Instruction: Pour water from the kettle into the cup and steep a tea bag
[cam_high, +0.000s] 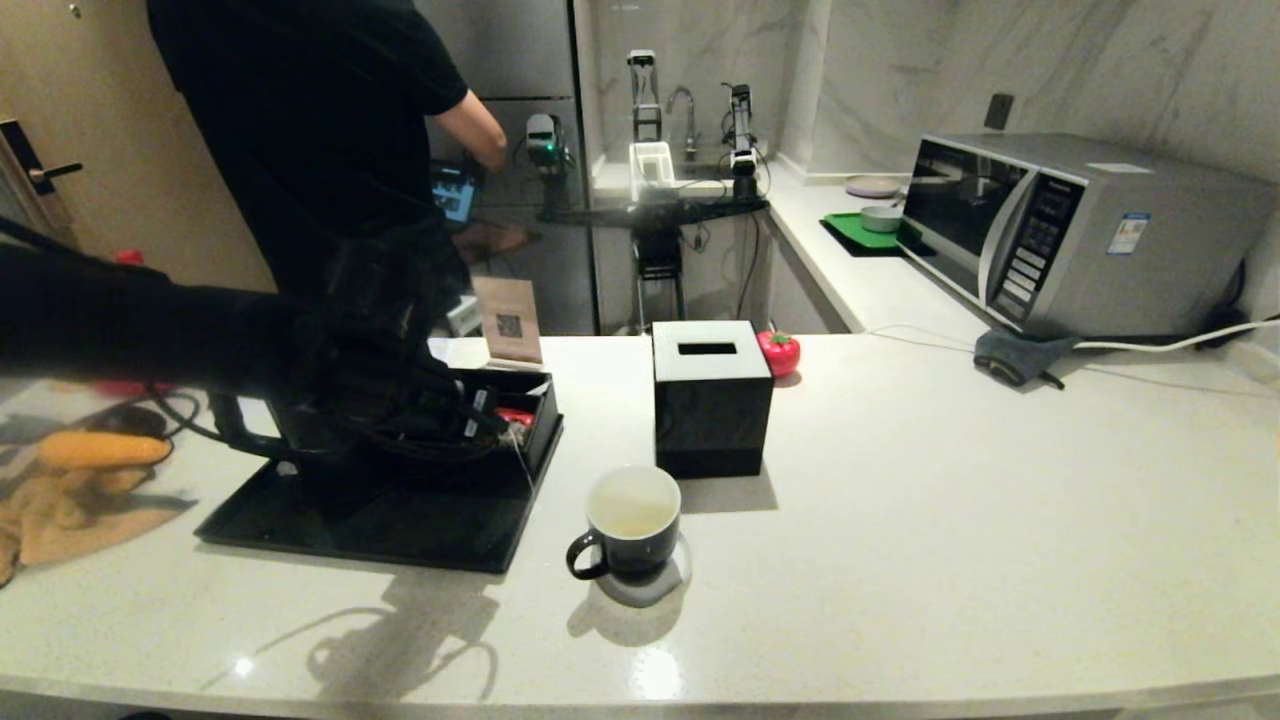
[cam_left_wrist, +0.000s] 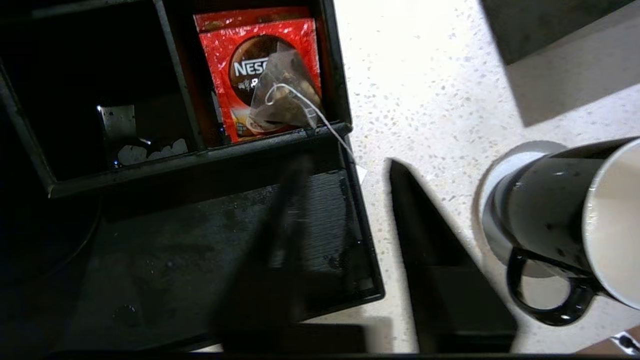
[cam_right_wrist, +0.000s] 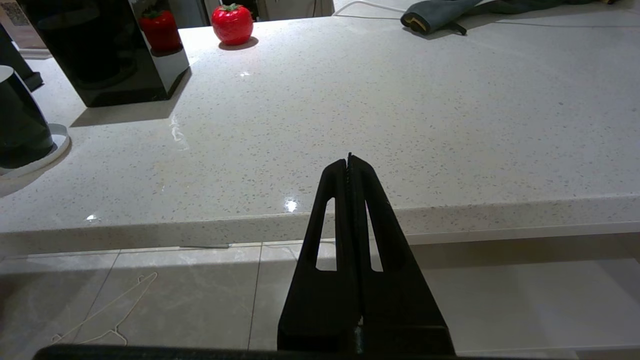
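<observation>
The tea bag (cam_left_wrist: 282, 90) lies on a red packet (cam_left_wrist: 230, 55) in a compartment at the back of the black tray (cam_high: 330, 530). Its string (cam_left_wrist: 332, 131) runs over the compartment wall to the counter. My left gripper (cam_left_wrist: 346, 162) hovers open over the tray's corner, its tips on either side of the string and holding nothing. The cup (cam_high: 632, 520) stands on a white coaster just right of the tray; I cannot make out water in its pale inside. The kettle's handle (cam_high: 228, 432) shows behind my left arm, its body mostly hidden. My right gripper (cam_right_wrist: 349, 160) is shut off the counter's front edge.
A black tissue box (cam_high: 710, 395) stands behind the cup with a red tomato-shaped object (cam_high: 779, 352) beside it. A microwave (cam_high: 1080, 235) and a grey cloth (cam_high: 1015, 355) are at the back right. A person in black (cam_high: 300, 120) stands behind the counter.
</observation>
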